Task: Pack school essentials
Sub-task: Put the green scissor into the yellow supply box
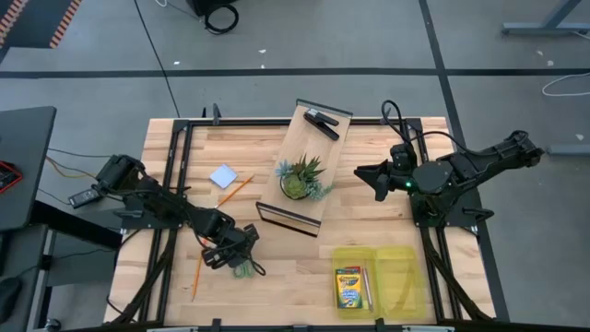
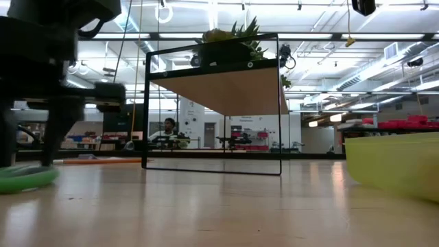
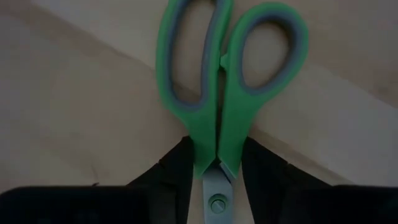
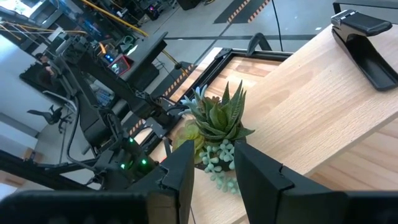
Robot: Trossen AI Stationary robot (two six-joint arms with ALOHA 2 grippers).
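Green-handled scissors (image 3: pixel 217 93) lie on the wooden table at its near left, and my left gripper (image 1: pixel 232 254) stands over them, shut on them. Their handle loop shows in the low view (image 2: pixel 20 178). A pale blue pad (image 1: pixel 223 176) and an orange pencil (image 1: pixel 237 189) lie farther back on the left. Another orange pencil (image 1: pixel 197 275) lies near the front edge. The crayon box (image 1: pixel 348 288) lies in an open yellow case (image 1: pixel 398 281). My right gripper (image 1: pixel 367 175) hangs raised at the right, open, with nothing between its fingers. My left gripper pinches the scissors between its two fingers at the narrow green necks of the handles (image 3: pixel 200 155), just by the pivot screw. The fingers come steeply from above and stand across the scissors. The scissors lie flat, with the handle loops on the table.
A tilted wooden shelf in a black frame (image 1: pixel 297 157) stands mid-table, carrying a spiky potted plant (image 1: pixel 301 177) and a black stapler (image 1: pixel 323 122). Black rails run along the table's left, right and far edges. Bare wood lies between the scissors and the yellow case.
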